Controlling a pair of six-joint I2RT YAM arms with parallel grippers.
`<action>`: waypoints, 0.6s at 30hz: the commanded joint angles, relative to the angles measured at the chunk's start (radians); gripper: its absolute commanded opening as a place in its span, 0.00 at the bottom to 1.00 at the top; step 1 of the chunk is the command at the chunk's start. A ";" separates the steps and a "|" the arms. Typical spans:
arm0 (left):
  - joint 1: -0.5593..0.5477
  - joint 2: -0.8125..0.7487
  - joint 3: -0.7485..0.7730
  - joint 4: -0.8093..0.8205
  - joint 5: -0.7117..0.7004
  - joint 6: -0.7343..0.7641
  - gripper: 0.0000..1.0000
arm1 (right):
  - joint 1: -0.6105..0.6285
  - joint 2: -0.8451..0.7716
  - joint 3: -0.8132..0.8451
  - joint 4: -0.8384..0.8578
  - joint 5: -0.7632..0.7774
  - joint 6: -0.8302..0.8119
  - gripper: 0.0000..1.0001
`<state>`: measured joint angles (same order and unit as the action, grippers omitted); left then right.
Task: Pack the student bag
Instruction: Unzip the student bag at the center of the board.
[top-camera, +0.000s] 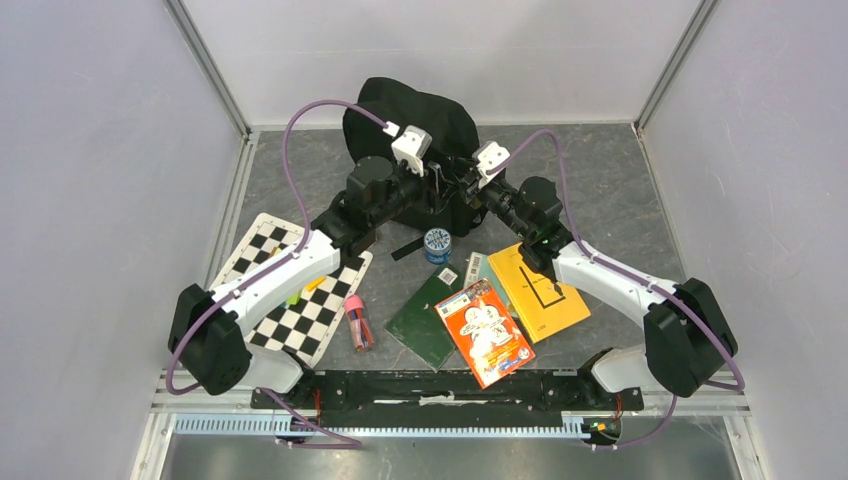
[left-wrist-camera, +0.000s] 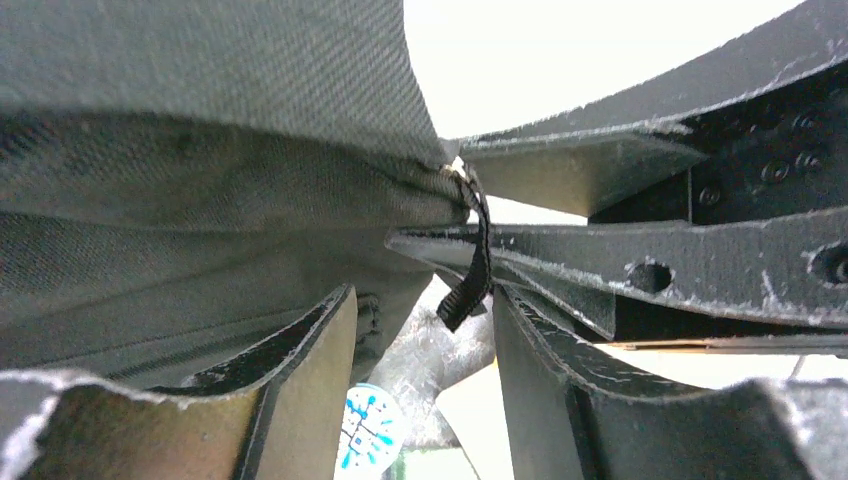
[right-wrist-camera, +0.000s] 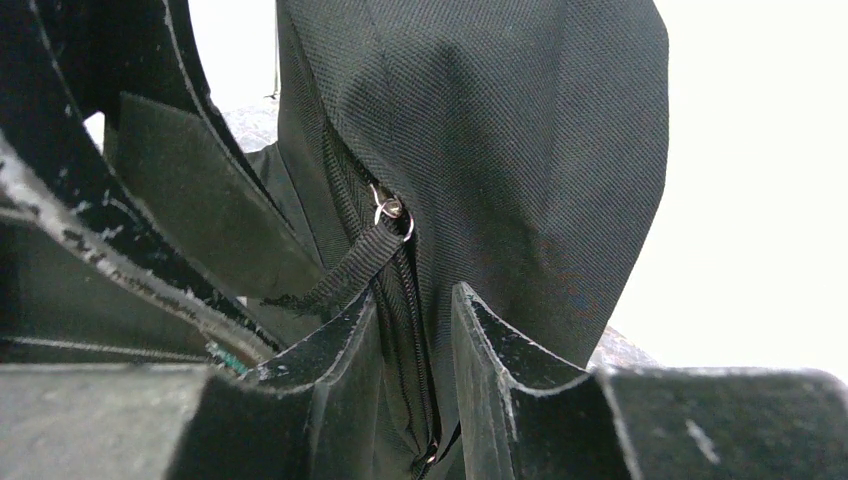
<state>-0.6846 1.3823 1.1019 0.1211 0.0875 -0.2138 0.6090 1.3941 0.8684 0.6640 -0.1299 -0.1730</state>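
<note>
The student bag (top-camera: 412, 118), a black backpack, stands at the back middle of the table. Both grippers meet at its front face. My left gripper (left-wrist-camera: 425, 340) is open. A short black zipper pull strap (left-wrist-camera: 468, 292) dangles just beyond its tips, and bag fabric (left-wrist-camera: 200, 200) fills that view's left side. My right gripper (right-wrist-camera: 415, 325) is part open in front of the bag's zipper (right-wrist-camera: 400, 300), below a pull strap with a metal ring (right-wrist-camera: 392, 208). From above, the left gripper (top-camera: 436, 186) and right gripper (top-camera: 464, 186) nearly touch.
In front of the bag lie a round blue-patterned tin (top-camera: 437, 245), a green book (top-camera: 425, 318), an orange booklet (top-camera: 485, 332), a yellow book (top-camera: 537, 292), a chessboard (top-camera: 290, 292) and a pink pen (top-camera: 358, 322). A loose black strap (top-camera: 405, 248) trails by the tin.
</note>
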 joint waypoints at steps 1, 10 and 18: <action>0.003 0.017 0.087 0.028 0.025 0.081 0.58 | 0.004 -0.021 0.003 0.020 -0.001 0.009 0.36; 0.003 0.021 0.096 0.028 0.056 0.128 0.39 | 0.004 -0.013 0.010 0.011 -0.007 0.006 0.36; 0.003 -0.003 0.095 0.023 0.125 0.154 0.02 | 0.003 -0.008 0.011 -0.002 -0.009 0.005 0.36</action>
<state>-0.6838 1.4006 1.1530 0.1101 0.1673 -0.1066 0.6086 1.3941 0.8680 0.6601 -0.1337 -0.1722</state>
